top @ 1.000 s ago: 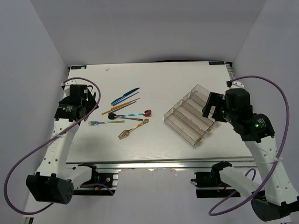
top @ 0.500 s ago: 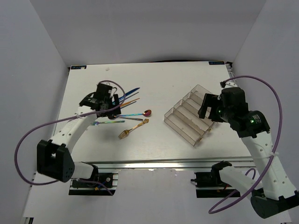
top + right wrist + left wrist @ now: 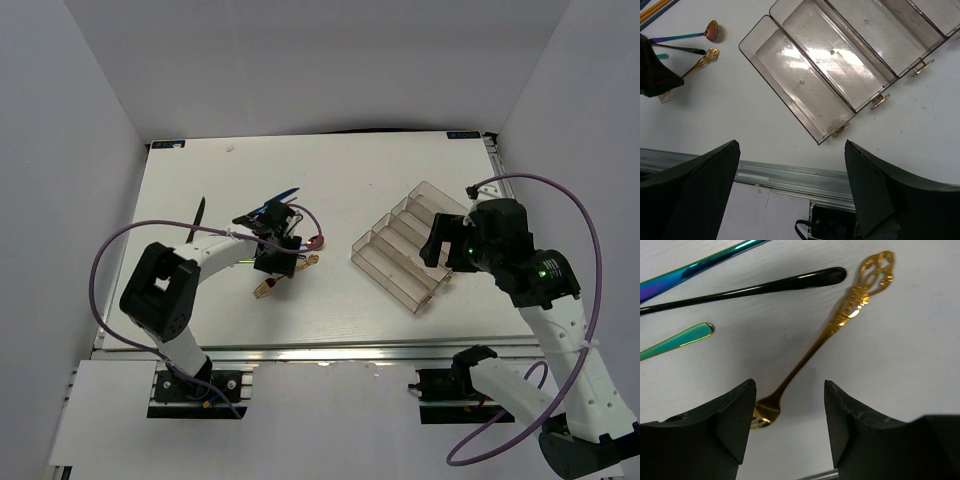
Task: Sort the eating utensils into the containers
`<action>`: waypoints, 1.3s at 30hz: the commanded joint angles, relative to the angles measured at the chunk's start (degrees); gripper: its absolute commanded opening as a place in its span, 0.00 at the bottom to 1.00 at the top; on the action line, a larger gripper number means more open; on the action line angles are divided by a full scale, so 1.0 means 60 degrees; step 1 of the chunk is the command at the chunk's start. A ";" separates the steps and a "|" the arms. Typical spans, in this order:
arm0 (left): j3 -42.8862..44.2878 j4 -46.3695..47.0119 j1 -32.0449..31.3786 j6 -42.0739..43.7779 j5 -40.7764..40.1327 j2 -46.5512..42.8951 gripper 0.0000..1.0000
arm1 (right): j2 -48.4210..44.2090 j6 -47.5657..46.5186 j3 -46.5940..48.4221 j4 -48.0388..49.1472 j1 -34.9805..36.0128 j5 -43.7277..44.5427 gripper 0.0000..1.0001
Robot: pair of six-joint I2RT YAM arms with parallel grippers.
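The gold fork (image 3: 816,346) lies flat on the white table, its tines (image 3: 760,418) beside my left finger. My left gripper (image 3: 790,387) is open and hovers low over the fork's tine end; it also shows in the top view (image 3: 272,260). A black handle (image 3: 765,287), a rainbow handle (image 3: 690,270) and a teal handle tip (image 3: 682,339) lie just beyond. The rainbow spoon (image 3: 317,241) and blue pieces (image 3: 280,198) lie near the arm. The smoky tray (image 3: 400,255) stands empty at the right. My right gripper (image 3: 791,145) is open and empty above the tray's near end (image 3: 805,95).
The table's near edge with its metal rail (image 3: 790,172) runs under my right gripper. Chopstick ends (image 3: 655,9) show at the far left of the right wrist view. The left arm's purple cable (image 3: 130,240) loops over the table's left part.
My left arm has swung from the table's left edge to the right, over the cutlery, and now hangs low over the gold fork. My right arm has shifted only slightly.
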 commanded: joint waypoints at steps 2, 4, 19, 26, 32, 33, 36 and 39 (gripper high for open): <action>-0.0423 0.0925 -0.0110 -0.0241 -0.0368 0.0553 0.64 | -0.0192 -0.0343 0.0054 0.0351 0.0020 -0.0130 0.89; -0.0497 0.1247 -0.0125 -0.0374 -0.0617 0.0831 0.59 | -0.0207 -0.0416 0.0127 0.0380 0.0020 -0.0159 0.89; 0.4423 0.0479 -0.2425 -0.4564 -0.0020 0.0435 0.00 | -0.0076 0.0008 0.0698 0.0219 0.0006 0.1700 0.89; 0.2301 0.5347 -0.2834 -1.1605 -0.0951 0.0569 0.00 | 0.0056 -0.0050 0.1343 0.0131 0.0006 0.1891 0.89; 0.2680 0.6317 -0.3361 -1.2779 -0.2037 0.1051 0.00 | 0.0203 -0.0006 0.1826 -0.0278 0.0006 0.1848 0.89; 0.2710 0.6259 -0.3435 -1.2883 -0.2140 0.1212 0.00 | 0.0217 -0.0021 0.1885 -0.0308 0.0006 0.1804 0.89; 0.2871 0.5646 -0.3772 -1.3250 -0.2623 0.1417 0.00 | 0.0232 -0.0094 0.2002 -0.0396 0.0020 0.1760 0.89; 0.2872 0.5147 -0.4050 -1.3440 -0.2902 0.1506 0.00 | 0.0261 -0.0211 0.2105 -0.0440 0.0020 0.1716 0.89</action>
